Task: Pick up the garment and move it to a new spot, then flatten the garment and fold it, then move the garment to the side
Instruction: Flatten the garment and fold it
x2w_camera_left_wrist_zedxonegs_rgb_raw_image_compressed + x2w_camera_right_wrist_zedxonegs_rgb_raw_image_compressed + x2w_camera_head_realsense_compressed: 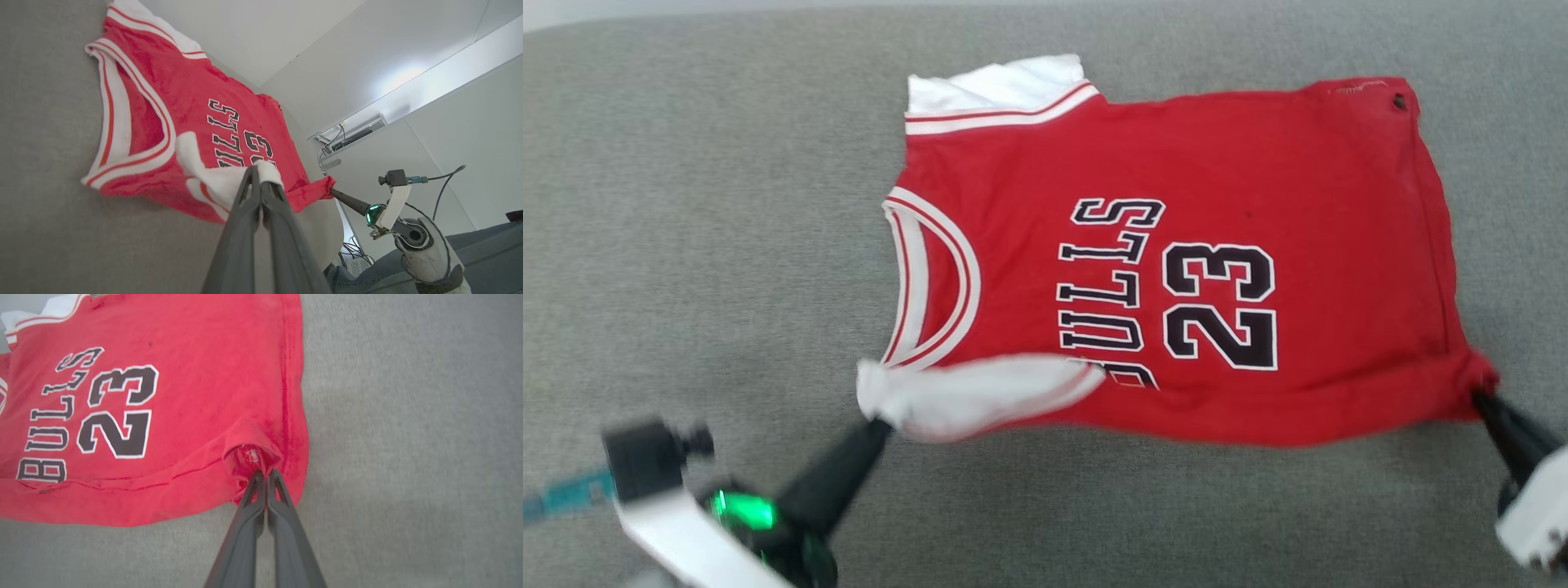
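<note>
The garment, a red T-shirt with "BULLS 23" in black and white-striped trim, lies spread on the grey surface, neck opening to the left. My left gripper is shut on the near white sleeve end, which is lifted and bunched over the chest. My right gripper is shut on the near hem corner, puckering the red cloth there. The far white sleeve lies flat at the top. In the left wrist view the right gripper pinches that hem corner.
A grey fabric surface stretches under and around the garment. A camera mount and cable ride on my left wrist. White walls and a ceiling unit show behind in the left wrist view.
</note>
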Controlling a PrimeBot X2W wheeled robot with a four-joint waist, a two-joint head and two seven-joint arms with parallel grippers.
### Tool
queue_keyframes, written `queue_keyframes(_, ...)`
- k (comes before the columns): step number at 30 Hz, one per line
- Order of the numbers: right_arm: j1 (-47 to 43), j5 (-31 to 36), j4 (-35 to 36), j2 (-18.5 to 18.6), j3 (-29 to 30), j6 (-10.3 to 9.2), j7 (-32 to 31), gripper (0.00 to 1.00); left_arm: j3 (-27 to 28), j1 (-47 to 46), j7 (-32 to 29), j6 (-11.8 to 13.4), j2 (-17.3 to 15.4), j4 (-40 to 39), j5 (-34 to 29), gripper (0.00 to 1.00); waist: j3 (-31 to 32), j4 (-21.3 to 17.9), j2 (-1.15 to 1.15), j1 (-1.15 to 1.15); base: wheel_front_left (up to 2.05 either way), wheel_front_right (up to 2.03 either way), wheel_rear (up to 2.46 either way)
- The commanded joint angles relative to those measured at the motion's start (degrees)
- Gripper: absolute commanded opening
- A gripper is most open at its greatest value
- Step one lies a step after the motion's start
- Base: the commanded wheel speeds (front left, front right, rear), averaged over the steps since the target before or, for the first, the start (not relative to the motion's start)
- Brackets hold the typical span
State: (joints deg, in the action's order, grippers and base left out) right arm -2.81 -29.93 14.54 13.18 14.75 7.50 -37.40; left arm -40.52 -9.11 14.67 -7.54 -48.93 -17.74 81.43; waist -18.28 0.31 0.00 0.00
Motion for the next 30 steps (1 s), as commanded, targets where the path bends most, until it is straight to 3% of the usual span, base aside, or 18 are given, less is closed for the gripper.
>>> queue_keyframes(1,1.1,0.2,-0.3,0.0,-0.1,-0.02,0.2,0.0,0.0,-1.2,-0.3,0.1,-0.2,0.4,0.2,0.0,-0.6,-0.5,0.0,0.0,0.0,0.0,0.0)
queue_keyframes(7,11.4,2.2,-7.2,-0.3,-2.0,-0.02,2.8,0.0,1.2,-13.4,-2.5,0.1,0.9,5.0,5.3,0.0,-3.1,-2.0,0.0,0.0,0.0,0.0,0.0)
queue_keyframes(13,18.8,3.2,-15.0,-1.0,-2.5,-0.02,7.2,0.0,3.4,-19.7,-5.1,0.1,1.9,12.1,9.8,0.0,-6.1,-3.3,0.0,0.0,0.0,0.0,0.0)
queue_keyframes(27,26.7,4.4,-28.8,-0.9,-9.2,-0.02,13.4,0.0,-0.3,-22.5,-8.6,0.1,4.0,25.7,5.3,0.0,-9.3,-4.1,0.0,0.0,0.0,0.0,0.0)
queue_keyframes(28,26.9,4.4,-29.3,-0.7,-9.6,-0.02,13.8,0.02,-0.9,-22.8,-8.5,0.1,4.0,26.1,4.9,0.0,-9.2,-4.0,0.0,0.0,0.0,0.0,0.0)
queue_keyframes(29,26.9,4.5,-29.7,-0.5,-9.7,-0.02,14.3,0.27,-1.5,-23.3,-8.3,0.1,4.0,26.1,4.7,0.02,-9.1,-3.9,0.0,0.0,0.0,0.0,0.0)
queue_keyframes(30,26.9,4.6,-30.0,-0.3,-9.6,-0.02,15.0,0.51,-2.1,-23.9,-7.9,0.1,3.8,25.7,3.9,0.33,-8.8,-3.7,0.0,0.0,0.0,0.0,0.0)
